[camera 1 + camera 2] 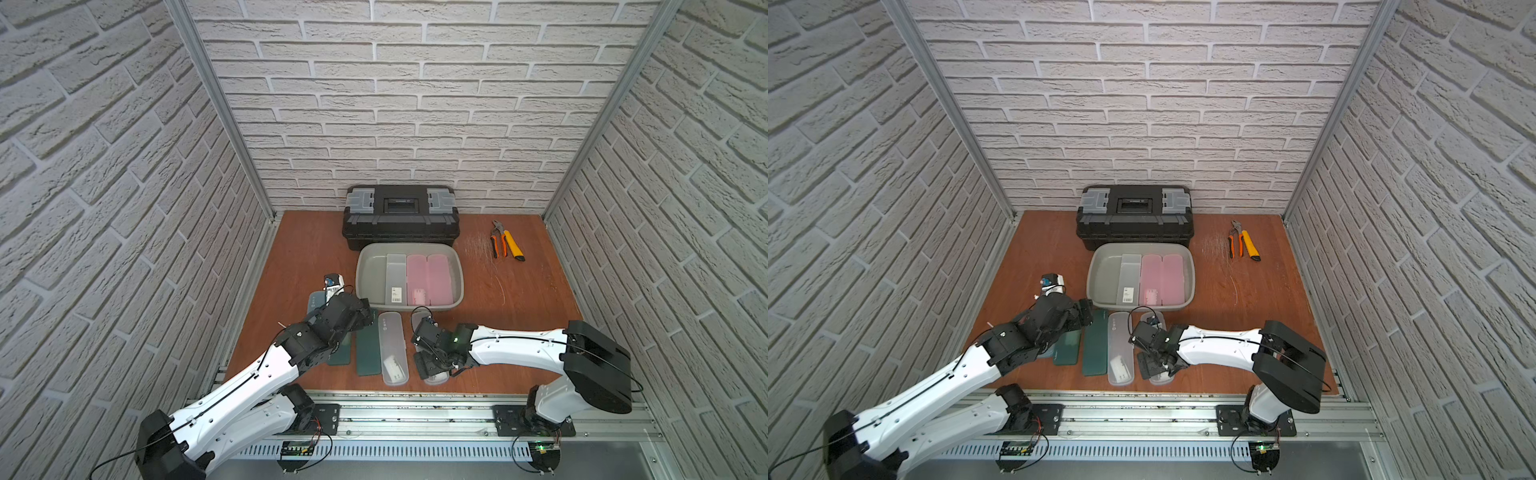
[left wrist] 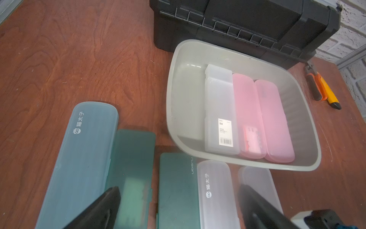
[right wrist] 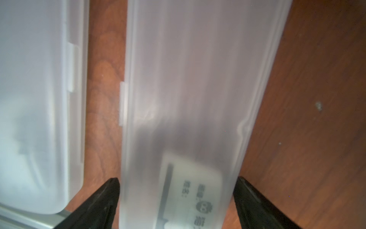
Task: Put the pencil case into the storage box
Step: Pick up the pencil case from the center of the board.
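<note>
Packing so far: 3 pencil cases lie flat, side by side, in the storage box [image 1: 365, 270]: clear case [image 1: 395, 272], pink case [image 1: 417, 272], 2nd pink case [image 1: 439, 272].
Left to do: 5 cases in a row on the desk [image 1: 519, 311], just in front of the box: light teal case [image 2: 85, 158], green case [image 2: 132, 158], dark green case [image 2: 178, 188], frosted case [image 2: 213, 198], end frosted case [image 3: 198, 79]. Roughly a third done, by my count.
Step in hand: prob. picking the end frosted case, which lies flat on the desk, not lifted.
Right fingers [image 1: 432, 365]: spread wide, one on each side of the end frosted case, just beside its long edges. Can't tell if touching; no grip yet.
Left fingers [image 1: 363, 316]: wide apart, empty, above the green cases.
Writing, teal + frosted case: owl-like logo w/ "猫太子".
Writing, dark green case: "nusign".
Writing, clear case: white barcode sticker, small print unreadable.
Writing, end frosted case: card inside w/ same logo, chars too blurred to read.
Pink case: card inside, unreadable.
</note>
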You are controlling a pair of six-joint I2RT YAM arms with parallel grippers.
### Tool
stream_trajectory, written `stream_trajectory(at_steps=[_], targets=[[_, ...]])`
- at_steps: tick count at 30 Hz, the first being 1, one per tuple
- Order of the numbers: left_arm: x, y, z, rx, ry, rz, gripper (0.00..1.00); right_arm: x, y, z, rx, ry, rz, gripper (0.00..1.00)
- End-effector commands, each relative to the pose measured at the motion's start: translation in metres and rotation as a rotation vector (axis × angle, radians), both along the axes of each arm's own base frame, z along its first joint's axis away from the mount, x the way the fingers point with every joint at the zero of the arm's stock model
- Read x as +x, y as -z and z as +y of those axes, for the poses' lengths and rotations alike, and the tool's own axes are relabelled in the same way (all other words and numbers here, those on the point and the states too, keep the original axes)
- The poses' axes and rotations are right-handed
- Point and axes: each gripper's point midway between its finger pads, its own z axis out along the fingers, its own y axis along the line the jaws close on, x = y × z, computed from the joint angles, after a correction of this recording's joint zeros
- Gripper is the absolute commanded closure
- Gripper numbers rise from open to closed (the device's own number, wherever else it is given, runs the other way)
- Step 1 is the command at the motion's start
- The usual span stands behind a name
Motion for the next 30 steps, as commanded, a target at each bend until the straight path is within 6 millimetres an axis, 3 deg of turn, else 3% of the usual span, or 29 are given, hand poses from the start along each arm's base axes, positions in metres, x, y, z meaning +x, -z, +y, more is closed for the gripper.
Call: stream_trajectory(at_steps=[1,9,18,24,30], targets=[[0.002,-0.008,0.002,0.003,-0.004,-0.030,0.01,0.003,0.002,-0.005,-0.041,0.020,-0.022,0.07],[0.002,-0.012,0.003,0.016,-0.002,-0.030,0.01,-0.004,0.013,-0.005,-0.053,0.006,-0.016,0.18],[0.001,-0.017,0.001,-0.008,0.004,-0.039,0.01,-0.013,0.003,-0.019,-0.099,-0.016,-0.061,0.37],[0.002,-0.030,-0.002,-0.023,0.020,-0.065,0.01,-0.022,-0.018,-0.026,-0.076,-0.036,-0.101,0.40],[0.007,-0.053,-0.005,0.017,0.064,-0.122,0.02,-0.027,-0.051,-0.034,-0.060,-0.054,-0.176,0.42]])
